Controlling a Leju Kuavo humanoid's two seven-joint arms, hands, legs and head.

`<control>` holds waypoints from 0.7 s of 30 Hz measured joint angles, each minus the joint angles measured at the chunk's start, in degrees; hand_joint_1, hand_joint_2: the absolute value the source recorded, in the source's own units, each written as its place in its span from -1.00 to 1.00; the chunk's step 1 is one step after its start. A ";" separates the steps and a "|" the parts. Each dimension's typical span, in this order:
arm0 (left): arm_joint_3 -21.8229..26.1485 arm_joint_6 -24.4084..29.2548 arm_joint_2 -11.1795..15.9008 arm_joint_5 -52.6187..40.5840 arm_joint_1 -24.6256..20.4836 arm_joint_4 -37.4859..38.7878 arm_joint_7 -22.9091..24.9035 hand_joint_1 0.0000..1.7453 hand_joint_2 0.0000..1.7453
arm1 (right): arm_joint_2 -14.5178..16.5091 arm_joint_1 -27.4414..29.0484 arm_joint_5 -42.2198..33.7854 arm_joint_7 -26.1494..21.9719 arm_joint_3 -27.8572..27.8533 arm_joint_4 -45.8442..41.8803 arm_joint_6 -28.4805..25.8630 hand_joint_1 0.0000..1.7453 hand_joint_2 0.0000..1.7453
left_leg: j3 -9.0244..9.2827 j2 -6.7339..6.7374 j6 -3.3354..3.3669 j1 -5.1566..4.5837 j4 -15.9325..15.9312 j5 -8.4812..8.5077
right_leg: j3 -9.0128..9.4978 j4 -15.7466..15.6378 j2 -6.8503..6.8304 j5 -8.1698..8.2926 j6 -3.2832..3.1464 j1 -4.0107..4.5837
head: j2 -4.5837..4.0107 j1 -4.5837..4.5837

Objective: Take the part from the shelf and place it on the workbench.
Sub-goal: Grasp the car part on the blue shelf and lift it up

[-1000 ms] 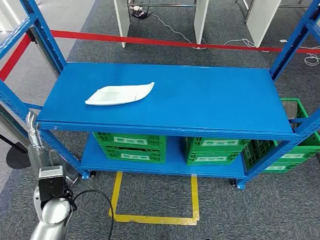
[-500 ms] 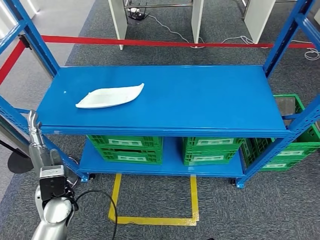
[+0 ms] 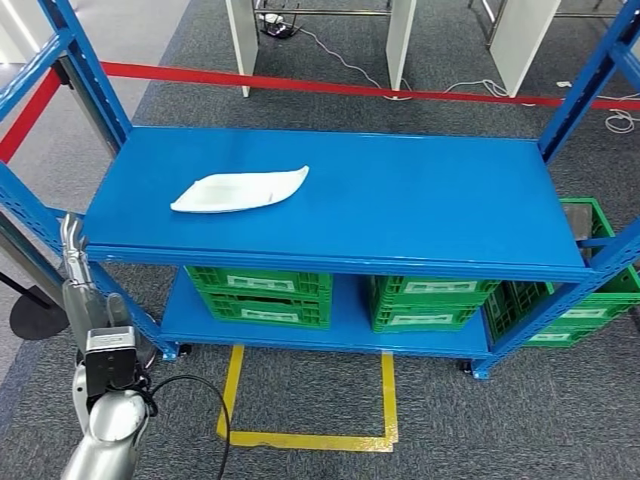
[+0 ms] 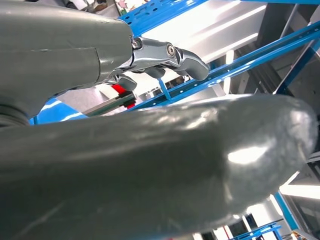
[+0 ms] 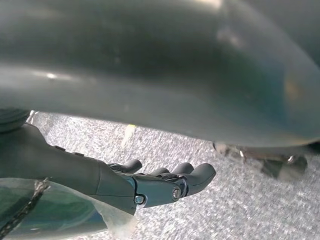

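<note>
The white, leaf-shaped part (image 3: 240, 189) lies flat on the left half of the blue shelf's top deck (image 3: 423, 200). My left hand (image 3: 79, 280) is raised at the shelf's front left corner, below and left of the part and apart from it. Its fingers (image 3: 72, 235) point up and hold nothing. In the left wrist view the left hand (image 4: 113, 60) has its fingers (image 4: 181, 55) stretched out toward blue shelf beams. In the right wrist view my right hand (image 5: 151, 185) hangs over grey carpet with its fingers extended and nothing in them.
Green crates (image 3: 260, 292) (image 3: 426, 300) sit on the lower deck, and another green crate (image 3: 596, 290) stands at the shelf's right end. Blue uprights (image 3: 90, 70) frame the corners. A yellow floor marking (image 3: 309, 435) lies in front, red barrier tape (image 3: 302, 83) behind.
The head camera bobbed, so the whole scene shifted and came back. My left hand has risen slightly beside the shelf's front left corner. The part has not moved on the shelf.
</note>
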 joint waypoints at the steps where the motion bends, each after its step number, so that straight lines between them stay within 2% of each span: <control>1: -0.02 -0.01 -0.02 -0.03 -0.03 0.00 0.01 -1.00 -1.00 | -0.02 -0.05 0.02 0.00 0.00 0.00 -0.01 -1.00 -1.00 | 0.03 -0.04 -0.21 -0.01 0.17 -0.17 | 1.83 -3.81 -0.02 1.71 -0.04 -0.05 | 0.00 0.01; 3: -0.06 -0.08 -0.04 -0.08 -0.13 0.00 0.04 -1.00 -1.00 | -0.04 -0.13 0.13 0.04 0.00 0.01 -0.14 -1.00 -1.00 | -0.19 -0.12 -0.76 -0.23 0.77 -0.50 | 4.73 -9.40 0.03 3.25 -0.40 -0.06 | 0.00 -0.03; 6: -0.16 -0.22 -0.08 -0.16 -0.28 -0.01 0.11 -1.00 -1.00 | -0.04 -0.13 0.34 0.12 -0.01 0.02 -0.51 -1.00 -1.00 | -0.44 -0.15 -1.35 -0.38 1.14 -0.63 | 5.41 -10.40 0.19 3.00 -1.31 0.02 | 0.00 -0.03; 8: -0.22 -0.29 -0.11 -0.21 -0.49 -0.02 0.13 -1.00 -1.00 | -0.08 -0.09 0.45 0.14 -0.04 0.02 -0.65 -1.00 -1.00 | -0.89 -0.16 -1.88 -0.26 2.57 -1.76 | 5.69 -10.62 0.15 3.03 -1.88 -0.15 | 0.00 -0.12; 9: -0.22 -0.37 -0.11 -0.25 -0.60 -0.02 0.14 -1.00 -1.00 | -0.10 -0.11 0.49 0.13 -0.05 0.02 -0.69 -1.00 -1.00 | -1.82 -0.16 -2.23 -0.16 4.82 -3.08 | 5.86 -10.72 0.11 3.03 -2.14 -0.27 | 0.00 -0.21; 11: -0.25 -0.60 -0.11 -0.29 -0.73 0.00 0.19 -1.00 -1.00 | -0.13 -0.16 0.52 0.08 -0.07 0.02 -0.71 -1.00 -1.00 | -5.11 -0.15 -2.75 0.03 12.02 -6.31 | 6.04 -10.73 0.08 2.90 -2.46 -0.28 | 0.00 -0.36; 12: -0.28 -0.66 -0.12 -0.30 -0.73 0.01 0.24 -1.00 -1.00 | -0.13 -0.14 0.54 0.07 -0.08 0.02 -0.73 -1.00 -1.00 | -6.78 -0.15 -2.88 0.11 15.26 -7.26 | 6.15 -10.73 0.08 2.82 -2.53 -0.27 | 0.00 -0.34; 13: -0.32 -0.69 -0.13 -0.30 -0.72 0.02 0.28 -1.00 -1.00 | -0.13 -0.12 0.55 0.07 -0.08 0.02 -0.75 -1.00 -1.00 | -7.73 -0.15 -2.89 0.16 16.88 -7.16 | 6.28 -10.73 0.11 2.70 -2.56 -0.27 | 0.00 -0.34; 14: -0.36 -0.69 -0.14 -0.31 -0.73 0.02 0.31 -1.00 -1.00 | -0.13 -0.10 0.56 0.07 -0.08 0.02 -0.78 -1.00 -1.00 | -7.72 -0.15 -2.79 0.19 16.32 -5.88 | 6.49 -10.73 0.18 2.56 -2.56 -0.27 | 0.00 -0.35; 16: -0.40 -0.69 -0.19 -0.33 -0.78 0.02 0.34 -1.00 -1.00 | -0.12 -0.10 0.58 0.05 -0.09 0.02 -0.80 -1.00 -1.00 | -5.15 -0.16 -2.27 0.13 9.79 -1.34 | 7.07 -10.75 0.34 2.19 -2.46 -0.26 | 0.00 -0.35; 17: -0.43 -0.69 -0.21 -0.34 -0.83 0.02 0.34 -1.00 -1.00 | -0.09 -0.13 0.59 0.05 -0.09 0.02 -0.79 -1.00 -1.00 | -3.67 -0.15 -1.91 -0.03 6.31 0.30 | 7.29 -10.74 0.39 1.99 -2.32 -0.18 | 0.00 -0.32; 18: -0.46 -0.69 -0.26 -0.35 -0.90 0.02 0.34 -1.00 -1.00 | -0.07 -0.17 0.60 0.04 -0.09 0.02 -0.79 -1.00 -1.00 | -2.53 -0.15 -1.56 -0.20 3.61 1.04 | 7.33 -10.75 0.42 1.88 -2.11 -0.14 | 0.00 -0.34; 19: -0.49 -0.69 -0.31 -0.36 -0.96 0.02 0.35 -1.00 -1.00 | -0.04 -0.19 0.60 0.04 -0.10 0.02 -0.78 -1.00 -1.00 | -1.99 -0.15 -1.29 -0.36 2.20 1.03 | 7.23 -10.81 0.40 1.83 -1.86 -0.11 | 0.00 -0.32; 21: -0.54 -0.69 -0.39 -0.38 -1.02 0.02 0.37 -1.00 -1.00 | -0.01 -0.21 0.62 0.04 -0.10 0.02 -0.74 -1.00 -1.00 | -1.70 -0.20 -0.93 -0.46 1.26 0.51 | 7.12 -11.11 0.28 1.85 -1.23 -0.13 | 0.00 -0.38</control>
